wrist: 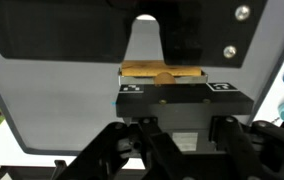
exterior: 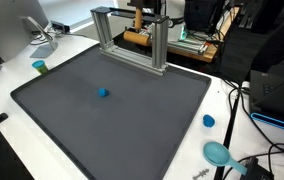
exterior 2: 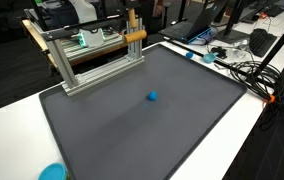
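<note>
Evidently clamped: jaws drawn together on the upright handle of a wooden T-shaped tool, its bar point(wrist: 162, 73) lying crosswise below the fingers of the gripper point(wrist: 175, 92) in the wrist view. Up at the top of the aluminium frame point(exterior 2: 87, 60), by the look of the wooden bar point(exterior 2: 134, 37) in an exterior view, at the far edge of the dark mat point(exterior 2: 132, 130); hard to tell whether resting on the frame or lifted just clear of it. Probably light and stiff, dry bare wood, so neither slippery nor fragile. Best taken by the upright handle, to stop either end of the bar from dipping. Well apart, out on the mat, a small blue ball point(exterior 2: 153, 97).
</note>
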Controlling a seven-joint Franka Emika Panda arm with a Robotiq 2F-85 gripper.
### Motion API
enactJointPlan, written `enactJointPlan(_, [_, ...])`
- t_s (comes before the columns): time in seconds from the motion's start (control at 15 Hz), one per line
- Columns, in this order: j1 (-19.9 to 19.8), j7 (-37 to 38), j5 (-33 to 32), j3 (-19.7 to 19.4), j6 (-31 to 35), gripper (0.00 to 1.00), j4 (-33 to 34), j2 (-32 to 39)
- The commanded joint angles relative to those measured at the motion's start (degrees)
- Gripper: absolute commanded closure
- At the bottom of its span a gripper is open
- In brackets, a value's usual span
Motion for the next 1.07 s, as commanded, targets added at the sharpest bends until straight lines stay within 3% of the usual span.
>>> enactJointPlan(0.0, [-0.2, 5.8, -0.9, 3.5, 0.5, 0.78, 11.7, 10.9])
enactJointPlan(0.4, [-1.5, 7.7, -4.2, 2.8, -3.2, 0.78, 31.0, 29.8])
enactJointPlan(0.67, [-2.1, 7.4, -9.5, -0.1, -7.4, 0.78, 43.4, 43.1])
enactJointPlan(0.87, [-1.3, 1.6, -4.9, -1.7, -15.2, 0.78, 51.4, 50.4])
enactJointPlan(0.93, [-1.1, 4.3, -7.0, -2.3, -9.0, 0.53, 43.8, 45.8])
enactJointPlan(1.0, [-1.1, 3.2, -6.4, -2.5, -11.0, 0.53, 46.3, 48.2])
